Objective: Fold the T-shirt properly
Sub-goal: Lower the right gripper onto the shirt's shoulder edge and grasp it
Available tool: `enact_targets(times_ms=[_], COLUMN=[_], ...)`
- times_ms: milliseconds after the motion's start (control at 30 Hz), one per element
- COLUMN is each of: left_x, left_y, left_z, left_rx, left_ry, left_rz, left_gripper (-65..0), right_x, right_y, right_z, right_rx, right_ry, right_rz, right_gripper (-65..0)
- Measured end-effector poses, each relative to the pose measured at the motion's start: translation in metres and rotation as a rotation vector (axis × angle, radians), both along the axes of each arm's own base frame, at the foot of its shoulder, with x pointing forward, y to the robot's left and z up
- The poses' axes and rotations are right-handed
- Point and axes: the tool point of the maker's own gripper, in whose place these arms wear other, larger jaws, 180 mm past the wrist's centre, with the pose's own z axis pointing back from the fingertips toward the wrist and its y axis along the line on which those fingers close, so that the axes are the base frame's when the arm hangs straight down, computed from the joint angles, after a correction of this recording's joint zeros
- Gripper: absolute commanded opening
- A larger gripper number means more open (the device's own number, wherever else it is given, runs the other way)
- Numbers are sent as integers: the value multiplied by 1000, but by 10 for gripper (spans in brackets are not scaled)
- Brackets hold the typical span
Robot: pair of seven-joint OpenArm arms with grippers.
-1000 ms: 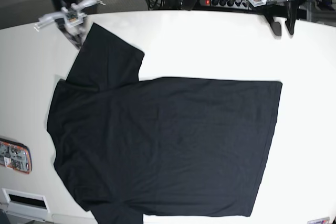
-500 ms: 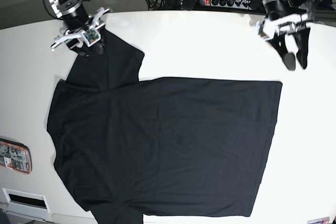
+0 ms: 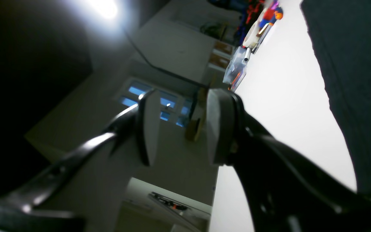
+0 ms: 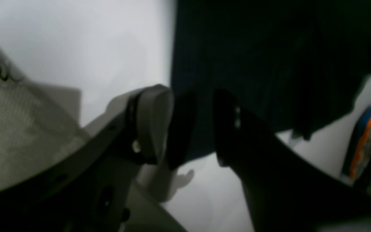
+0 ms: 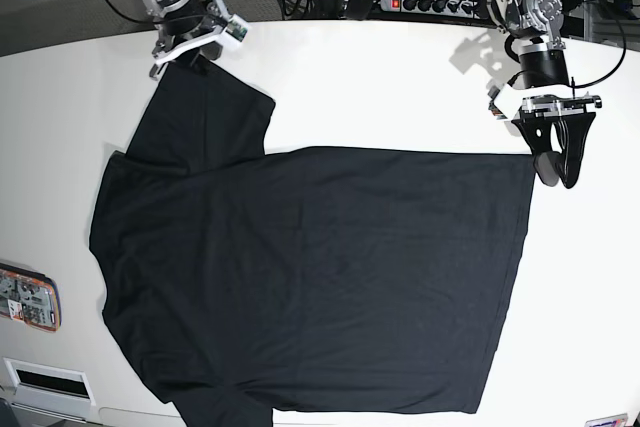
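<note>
Both arms have swung in over the desk (image 5: 400, 77): left tool (image 5: 556, 169) open beside T-shirt (image 5: 310, 277) hem corner, right tool (image 5: 195, 55) open at sleeve—grasps look imminent.

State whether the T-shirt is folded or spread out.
Spread out: the T-shirt lies flat on the table, body and upper sleeve in one layer, no fold visible.
</note>
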Motion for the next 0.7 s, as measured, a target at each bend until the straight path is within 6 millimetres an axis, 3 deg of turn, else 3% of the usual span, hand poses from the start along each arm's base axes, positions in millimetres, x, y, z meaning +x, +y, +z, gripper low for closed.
enact_targets(times_ms=[100, 200, 300, 433, 700], left_x=[3, 2, 1, 4, 3], left_y=[8, 14, 20, 15, 15], left_z=[-35, -50, -64, -63, -64], left_rx=[-94, -111, -140, -147, -149], left_ry=[134, 196, 246, 238, 239], left_rz=[36, 47, 68, 56, 60], left_gripper=[-412, -412, -412, -412, -415], right_x=[-2, -6, -6, -3, 39], right_y=[12, 24, 20, 17, -1], right_z=[-2, -2, -3, -4, -2], right_rx=[25, 65, 43, 25, -56], right_ry=[22, 32, 39, 41, -11], right_rz=[-30, -30, -41, -52, -94], right_gripper=[-408, -408, -408, -408, -409])
